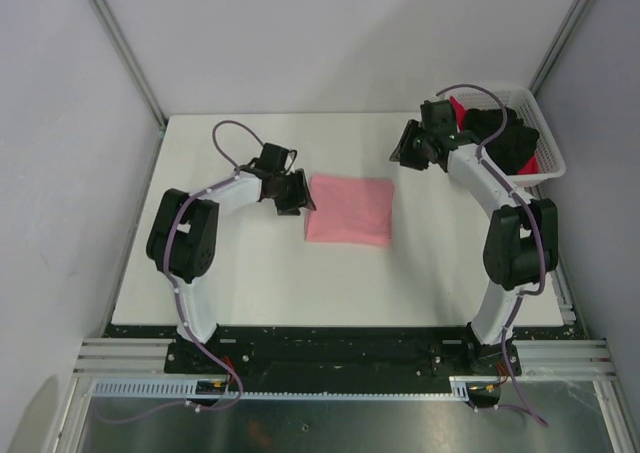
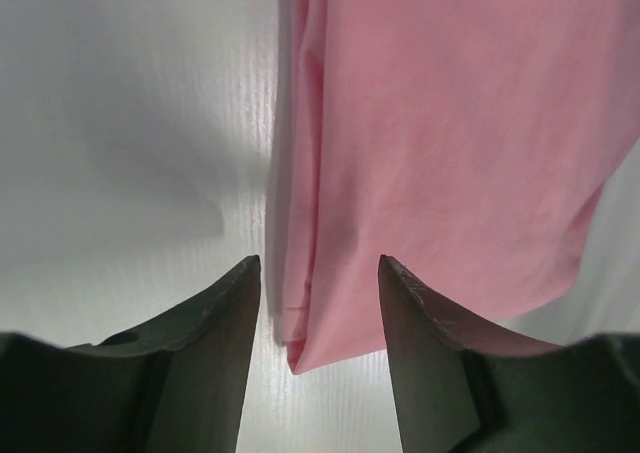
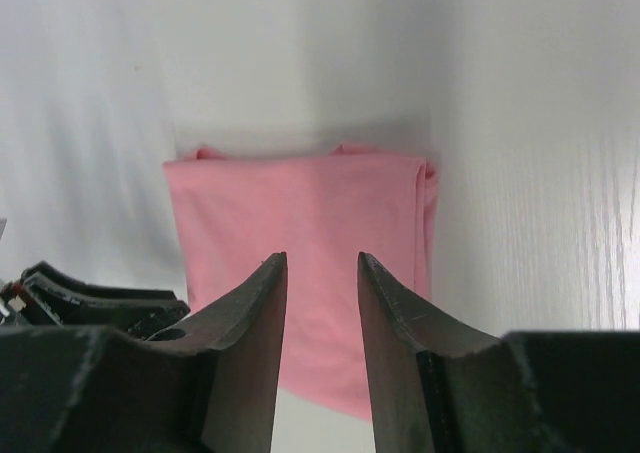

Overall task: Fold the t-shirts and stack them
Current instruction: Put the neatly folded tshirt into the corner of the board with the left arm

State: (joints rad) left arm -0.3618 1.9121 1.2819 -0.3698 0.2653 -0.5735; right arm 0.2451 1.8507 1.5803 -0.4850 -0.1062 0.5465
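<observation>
Salmon-pink t-shirt (image 1: pixel 349 210), folded into a neat rectangle, lies flat near the middle of the white table (image 1: pixel 250 283). My left end effector (image 2: pixel 318 263) hangs just off the shirt's left edge, jaws apart and holding nothing. The folded corner shows in the gap between them, lying on the table below. My right end effector (image 3: pixel 322 258) is off the shirt's right side, nearer the basket, also parted and empty, facing the folded bundle.

Beyond it, the white lattice basket (image 1: pixel 545 138) at the far right corner holds a black t-shirt (image 1: pixel 505 133) and a bright red one (image 1: pixel 457 108), both crumpled.

I judge the cloth light, limp and apt to slide on itself, so it would sag and unfold if pinched by a single layer. The stacked fold edge looks the best hold, taking all layers at once, though I cannot quite tell how many layers lie there.
</observation>
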